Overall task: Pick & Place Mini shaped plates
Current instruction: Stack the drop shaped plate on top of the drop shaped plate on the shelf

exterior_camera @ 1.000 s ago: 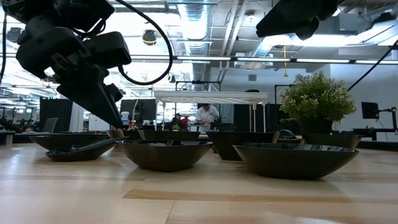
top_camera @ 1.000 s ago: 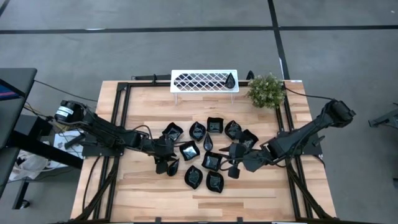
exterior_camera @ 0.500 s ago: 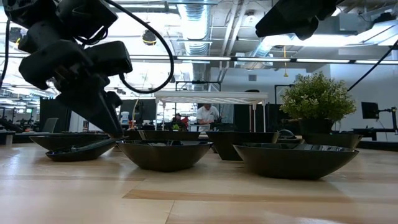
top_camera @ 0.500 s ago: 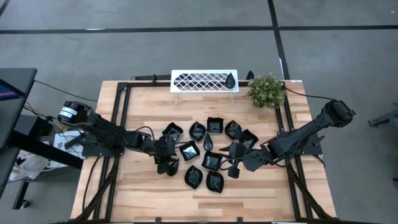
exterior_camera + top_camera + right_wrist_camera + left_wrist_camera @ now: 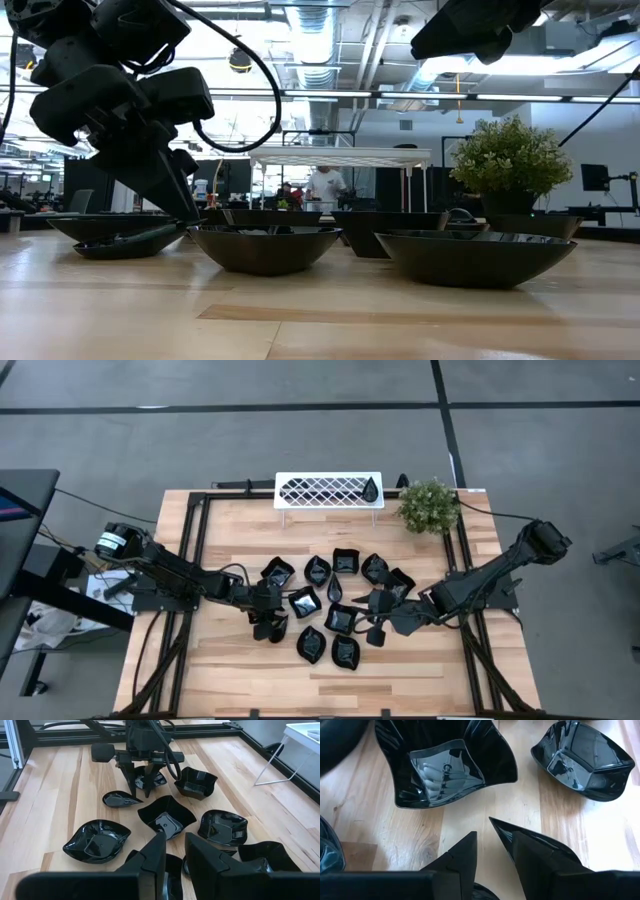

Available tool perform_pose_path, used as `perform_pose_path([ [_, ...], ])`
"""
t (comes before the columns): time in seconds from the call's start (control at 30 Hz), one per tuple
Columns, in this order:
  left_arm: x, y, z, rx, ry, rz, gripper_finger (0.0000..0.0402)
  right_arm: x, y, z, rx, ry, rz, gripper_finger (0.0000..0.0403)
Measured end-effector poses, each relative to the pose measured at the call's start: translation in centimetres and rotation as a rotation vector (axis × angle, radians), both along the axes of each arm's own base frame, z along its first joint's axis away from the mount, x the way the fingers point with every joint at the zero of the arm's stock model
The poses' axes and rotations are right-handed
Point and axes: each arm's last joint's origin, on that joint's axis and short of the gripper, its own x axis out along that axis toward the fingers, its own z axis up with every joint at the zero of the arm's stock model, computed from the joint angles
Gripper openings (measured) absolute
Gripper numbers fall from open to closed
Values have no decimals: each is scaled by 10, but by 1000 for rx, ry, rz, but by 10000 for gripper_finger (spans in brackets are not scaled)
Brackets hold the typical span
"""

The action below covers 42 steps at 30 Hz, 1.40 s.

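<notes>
The black mini plates [image 5: 340, 595] sat clustered mid-table, glossy and slick, so I'd pinch a rim. Left gripper [image 5: 267, 628] hovered over a teardrop dish [image 5: 120, 798], fingers apart, holding nothing.

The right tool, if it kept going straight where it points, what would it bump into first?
Probably the square wavy-edged plate right ahead of the right tool, though depth is hard to judge. The left tool is farther along.

Twelve mini shaped plates [image 5: 342, 561] lie on the table, a thirteenth on one white rack [image 5: 320, 490], beside one plant [image 5: 428, 506].
</notes>
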Motion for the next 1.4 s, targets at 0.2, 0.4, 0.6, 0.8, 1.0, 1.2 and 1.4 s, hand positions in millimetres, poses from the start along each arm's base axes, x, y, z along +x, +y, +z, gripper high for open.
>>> perform_pose_path([
  [0.2, 0, 0, -1, -4, 3, 6, 124, 0, 0, 0, 0, 0, 0, 68],
  [0.4, 2, 0, -8, -3, 13, 9, 123, 0, 0, 0, 1, 0, -1, 68],
  [0.6, 2, -1, -10, -3, 16, 9, 123, 0, 0, 0, 1, 0, -1, 68],
  [0.8, 3, -1, -10, -5, 10, 9, 123, 0, 0, 0, 1, 0, -1, 68],
  [1.0, 3, -2, -9, -39, 15, -14, 116, 0, 0, 0, 0, 1, 0, 68],
  [1.2, 3, -2, -9, -40, 11, -14, 97, 0, 0, 0, 0, 1, 0, 68],
  [1.4, 3, -2, -9, -41, 5, -14, 81, 0, 0, 0, 0, 1, 0, 68],
])
